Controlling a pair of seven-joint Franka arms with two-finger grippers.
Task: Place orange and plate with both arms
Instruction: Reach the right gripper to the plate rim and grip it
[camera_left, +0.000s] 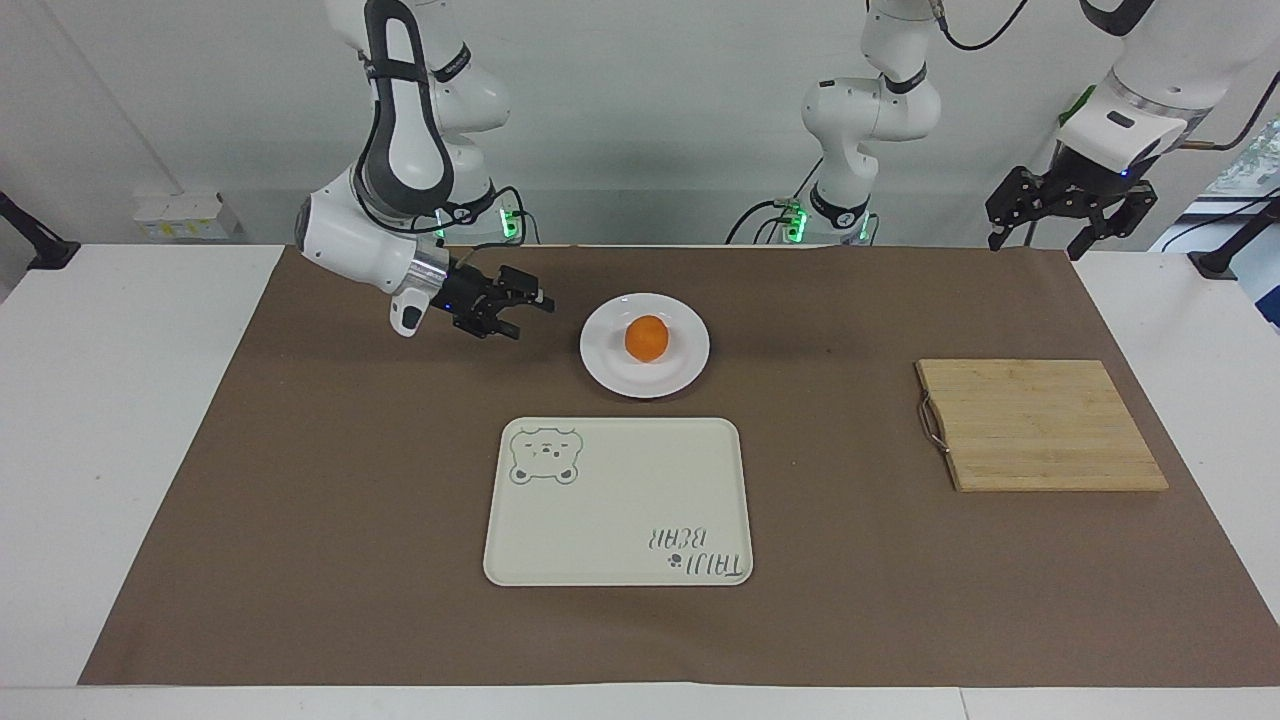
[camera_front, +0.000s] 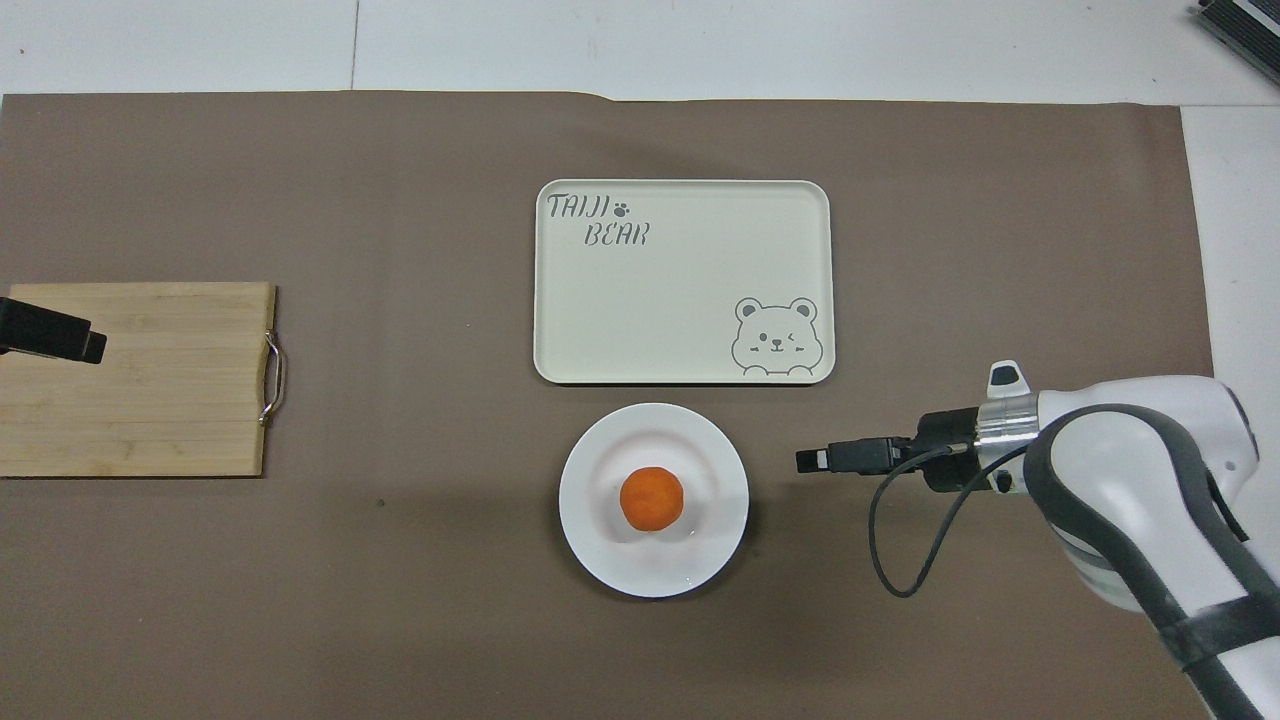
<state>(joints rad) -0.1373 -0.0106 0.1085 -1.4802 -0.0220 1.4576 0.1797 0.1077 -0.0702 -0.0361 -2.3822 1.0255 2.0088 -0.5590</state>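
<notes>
The orange (camera_left: 646, 338) lies in the middle of the white plate (camera_left: 600, 372), which stands on the brown mat nearer to the robots than the cream tray. Both show in the overhead view: the orange (camera_front: 651, 498) and the plate (camera_front: 590, 545). My right gripper (camera_left: 532, 320) is open and empty, low over the mat beside the plate toward the right arm's end, pointing at it with a gap between; it also shows from above (camera_front: 805, 460). My left gripper (camera_left: 1033, 248) is open and empty, raised at the left arm's end, over the cutting board in the overhead view (camera_front: 95, 347).
A cream rectangular tray with a bear drawing (camera_left: 617, 500) lies just farther from the robots than the plate. A wooden cutting board with a metal handle (camera_left: 1040, 425) lies toward the left arm's end. A brown mat (camera_left: 300, 500) covers the white table.
</notes>
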